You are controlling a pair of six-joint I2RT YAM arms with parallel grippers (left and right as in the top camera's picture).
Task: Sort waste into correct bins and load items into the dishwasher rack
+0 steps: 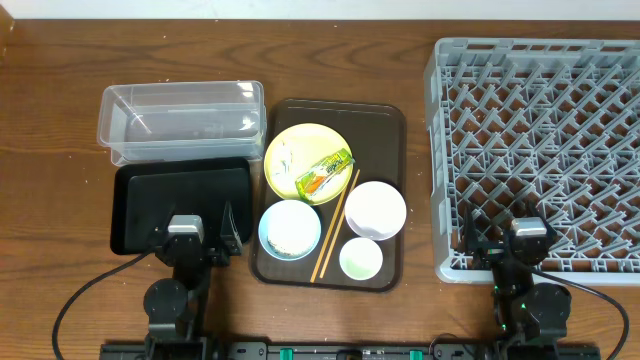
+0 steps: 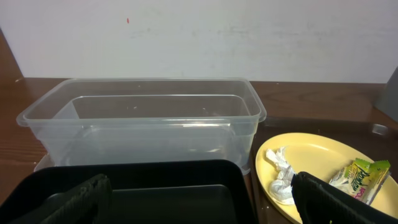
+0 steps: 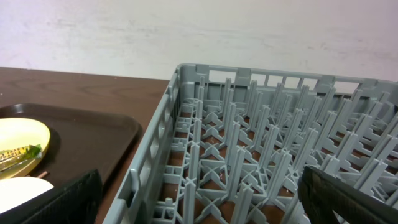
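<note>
The left gripper (image 1: 197, 226), fingers spread and empty, hangs over the black tub's (image 1: 140, 195) near edge, clear tub (image 1: 180, 120) beyond, wrapper (image 1: 325, 173) on the yellow plate (image 1: 305, 140) rightward, while the right gripper (image 1: 520, 236), likewise spread, faces the rack (image 1: 530, 46).

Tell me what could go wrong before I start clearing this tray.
The wrapper and tissue lie on the yellow plate; racking the plate first would likely spill them. The chopsticks lie flat, squeezed between the blue bowl and white bowl, so a pinch there may nudge either bowl.
</note>
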